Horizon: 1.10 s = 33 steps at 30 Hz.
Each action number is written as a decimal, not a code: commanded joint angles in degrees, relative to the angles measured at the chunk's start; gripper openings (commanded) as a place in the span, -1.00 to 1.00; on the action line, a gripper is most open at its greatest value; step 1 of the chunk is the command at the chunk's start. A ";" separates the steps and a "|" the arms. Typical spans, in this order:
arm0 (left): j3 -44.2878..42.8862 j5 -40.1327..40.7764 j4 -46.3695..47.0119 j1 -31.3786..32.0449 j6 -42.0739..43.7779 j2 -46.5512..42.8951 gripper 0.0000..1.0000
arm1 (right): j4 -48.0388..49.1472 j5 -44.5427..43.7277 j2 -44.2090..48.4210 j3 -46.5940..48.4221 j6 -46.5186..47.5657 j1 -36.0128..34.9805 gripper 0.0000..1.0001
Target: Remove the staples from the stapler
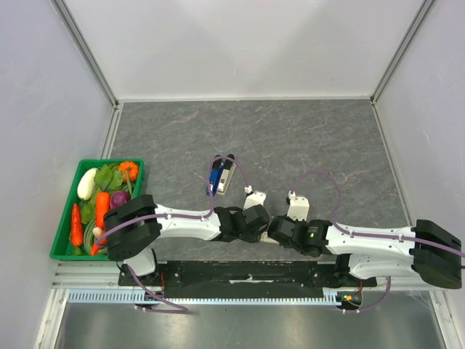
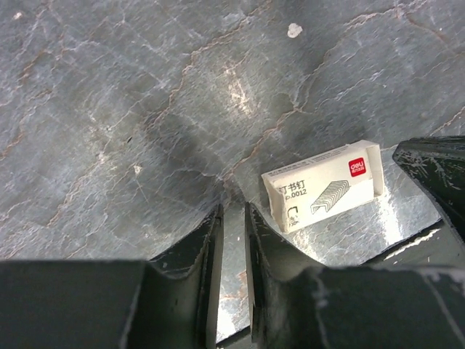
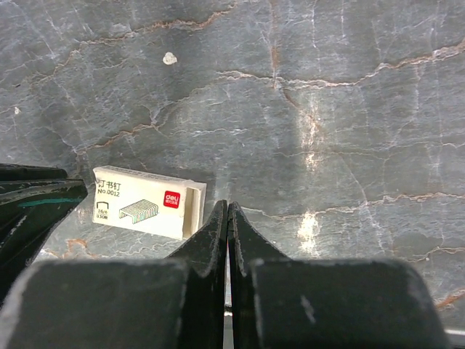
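The blue and white stapler (image 1: 220, 175) lies on the grey table a little left of centre, beyond both arms. It shows in no wrist view. My left gripper (image 1: 256, 220) (image 2: 232, 207) hangs low over the table with its fingers nearly together, a thin slit between them and nothing held. My right gripper (image 1: 275, 227) (image 3: 227, 203) faces it, fully shut and empty. A white staple box (image 2: 323, 185) (image 3: 145, 202) lies flat on the table between the two grippers. The arms hide part of it in the top view.
A green basket (image 1: 109, 161) full of toy vegetables stands at the table's left edge beside the left arm. White walls enclose the table on three sides. A small white speck (image 2: 294, 30) (image 3: 169, 58) lies on the table beyond the box.
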State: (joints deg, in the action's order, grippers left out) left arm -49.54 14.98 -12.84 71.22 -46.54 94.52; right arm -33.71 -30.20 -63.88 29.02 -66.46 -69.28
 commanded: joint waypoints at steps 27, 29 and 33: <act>-1.61 -2.59 3.26 0.67 0.67 5.41 -0.77 | 13.93 3.04 -8.81 2.36 -1.13 -0.33 -0.96; -1.61 -2.59 3.35 0.76 0.67 5.41 -0.77 | 14.90 3.48 -9.07 2.54 -1.13 -0.42 -0.96; -1.35 -2.42 3.26 0.76 0.58 4.89 -0.79 | 14.91 3.56 -9.78 3.06 -1.05 -0.33 -0.97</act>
State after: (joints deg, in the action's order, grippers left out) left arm -50.94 12.29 -8.75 69.76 -46.22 97.25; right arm -26.79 -30.85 -70.83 29.47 -66.28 -69.54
